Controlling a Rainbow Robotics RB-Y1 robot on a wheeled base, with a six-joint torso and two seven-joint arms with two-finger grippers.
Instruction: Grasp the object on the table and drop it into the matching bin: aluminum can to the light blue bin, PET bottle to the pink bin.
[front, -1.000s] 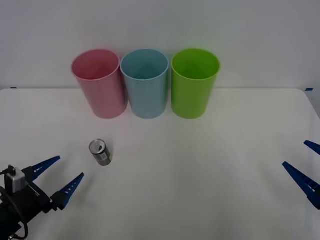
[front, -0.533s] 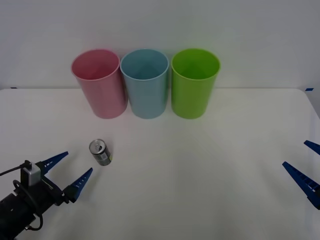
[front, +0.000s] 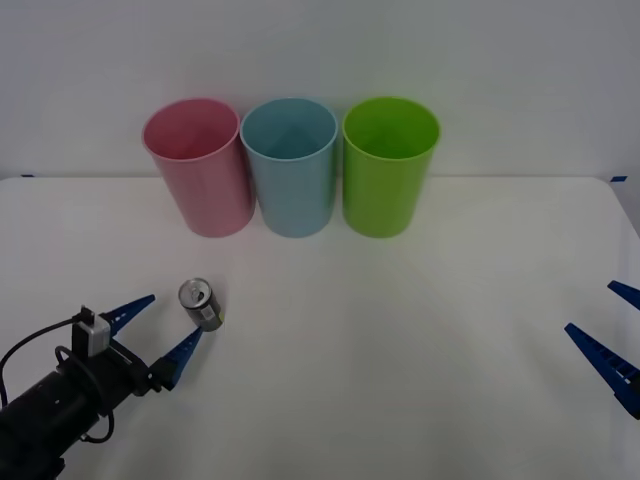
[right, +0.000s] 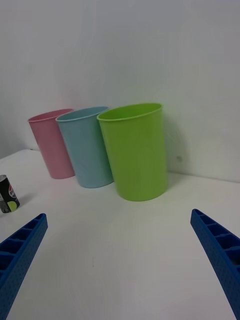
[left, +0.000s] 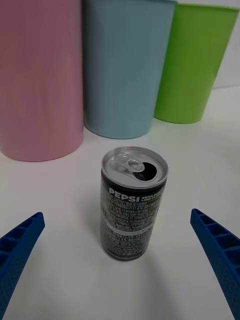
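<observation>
White flat tabletop (front: 420, 330) against a plain pale wall. Left gripper (front: 160, 330), blue ribbed fingers spread wide, sits low at the near left; its inner fingertip lies just beside the small short aluminum can (front: 200, 305), with no contact confirmed. Can stands upright, long axis vertical, opened silver top up, dark label reading "PEPSI". Behind it stand the tall pink plastic bin (front: 198, 168), light blue plastic bin (front: 291, 168) and lime green bin (front: 388, 167). Right gripper (front: 618, 335), also open, waits at the right edge.

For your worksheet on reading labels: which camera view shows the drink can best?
The left wrist view: the Pepsi can stands upright, close and centred, label and opened top readable. The front view shows it small from above; the right wrist view catches it at the edge.
</observation>
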